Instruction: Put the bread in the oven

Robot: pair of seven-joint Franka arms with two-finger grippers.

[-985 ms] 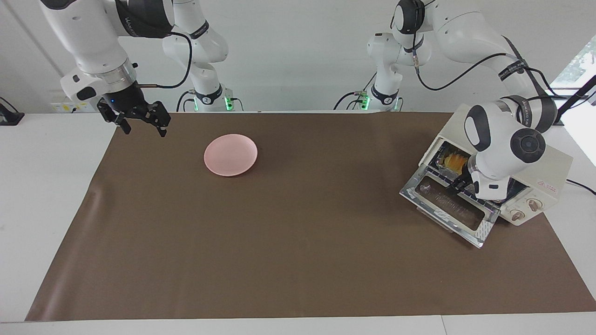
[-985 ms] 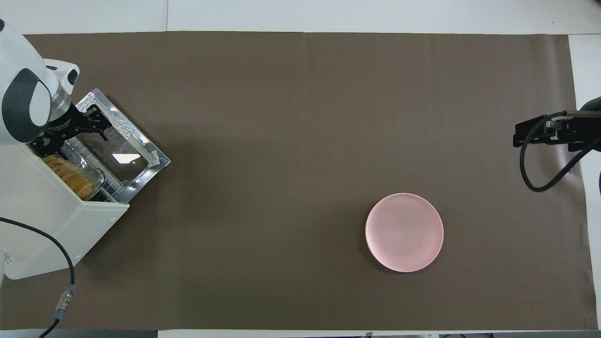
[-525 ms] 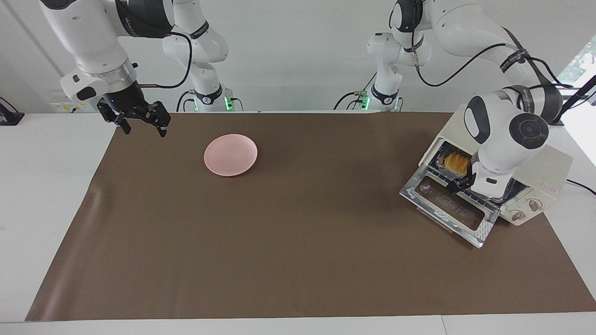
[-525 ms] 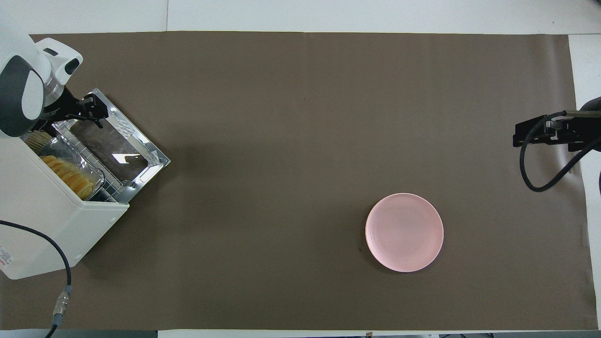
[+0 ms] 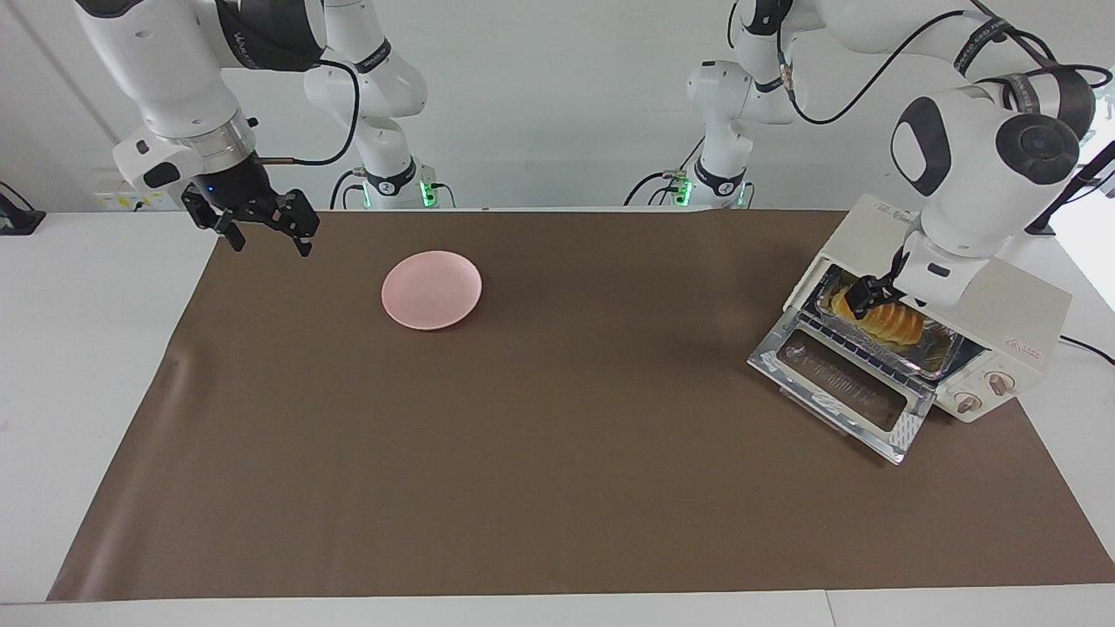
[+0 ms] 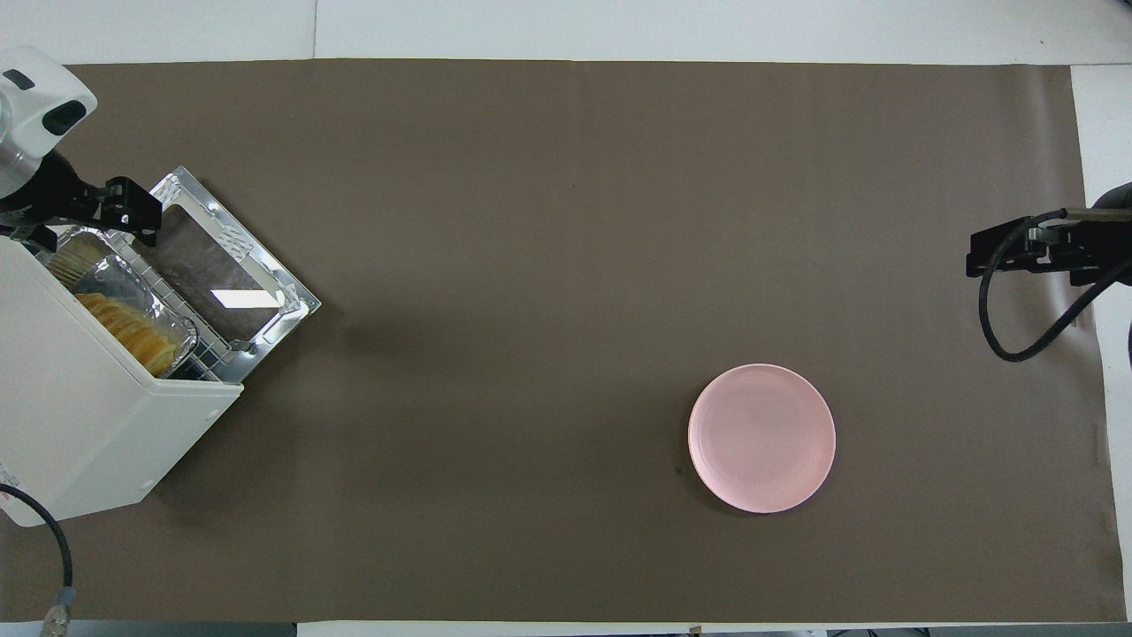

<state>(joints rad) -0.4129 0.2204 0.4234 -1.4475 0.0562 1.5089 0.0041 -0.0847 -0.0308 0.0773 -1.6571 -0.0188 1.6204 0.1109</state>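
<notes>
The yellow-orange bread (image 5: 890, 323) lies in a silver foil tray (image 5: 943, 356) on the rack inside the cream oven (image 5: 1019, 309), whose glass door (image 5: 841, 383) hangs open and down. In the overhead view the bread (image 6: 131, 329) and the tray (image 6: 104, 265) show in the mouth of the oven (image 6: 80, 416), to the left of the door (image 6: 221, 274). My left gripper (image 5: 871, 296) is open and empty, raised just over the oven's mouth, also in the overhead view (image 6: 80, 217). My right gripper (image 5: 264, 228) is open and empty, waiting over the mat's corner at the right arm's end (image 6: 1017, 252).
A pink round plate (image 5: 431, 290) lies empty on the brown mat toward the right arm's end, also in the overhead view (image 6: 761, 438). The oven's two knobs (image 5: 983, 392) face the table's middle. A black cable (image 6: 35, 531) runs from the oven's back.
My left gripper has lifted up but is still over the oven's mouth, so the bread and tray now show more, but not whole. The right arm has not moved.
</notes>
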